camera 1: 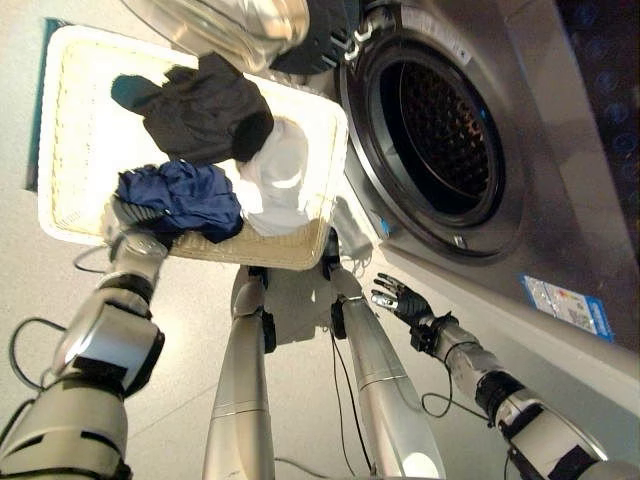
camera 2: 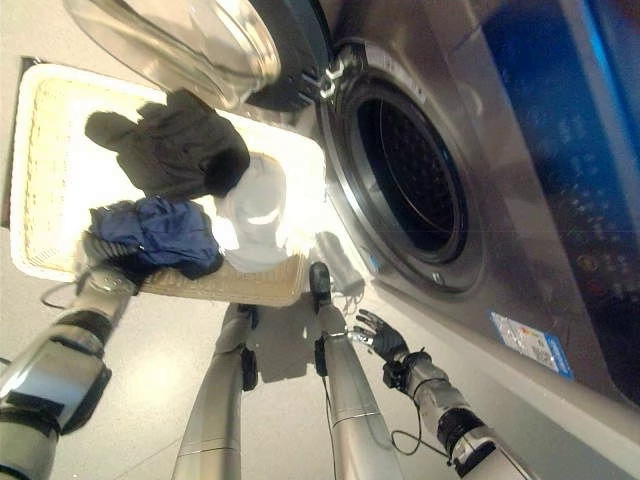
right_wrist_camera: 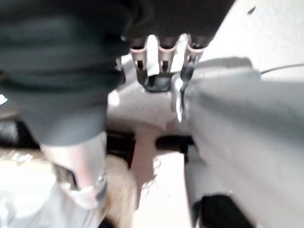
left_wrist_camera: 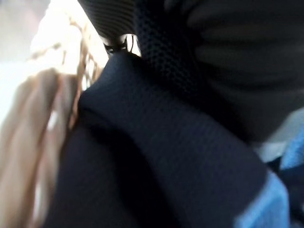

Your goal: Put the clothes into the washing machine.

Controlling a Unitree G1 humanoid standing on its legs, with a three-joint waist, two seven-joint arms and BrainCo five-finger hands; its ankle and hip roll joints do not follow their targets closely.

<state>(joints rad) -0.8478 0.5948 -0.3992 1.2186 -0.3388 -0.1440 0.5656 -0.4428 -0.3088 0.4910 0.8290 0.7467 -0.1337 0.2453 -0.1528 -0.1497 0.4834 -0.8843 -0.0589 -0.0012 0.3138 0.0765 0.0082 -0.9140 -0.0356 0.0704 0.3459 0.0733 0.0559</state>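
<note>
The left robot hand [camera 1: 133,214] reaches into the basket [camera 1: 70,120], fingers buried in the navy garment [camera 1: 185,197], so its grip cannot be told. The right robot hand [camera 1: 402,298] hangs low, fingers loosely spread, below the washing machine drum [camera 1: 440,135].

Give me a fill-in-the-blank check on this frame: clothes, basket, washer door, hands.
1. The washer door stands ____.
2. The clothes lie in a white ____.
3. The left hand is at the ____ garment.
4. The right hand holds ____.

Missing words: open; basket; blue; nothing
</note>
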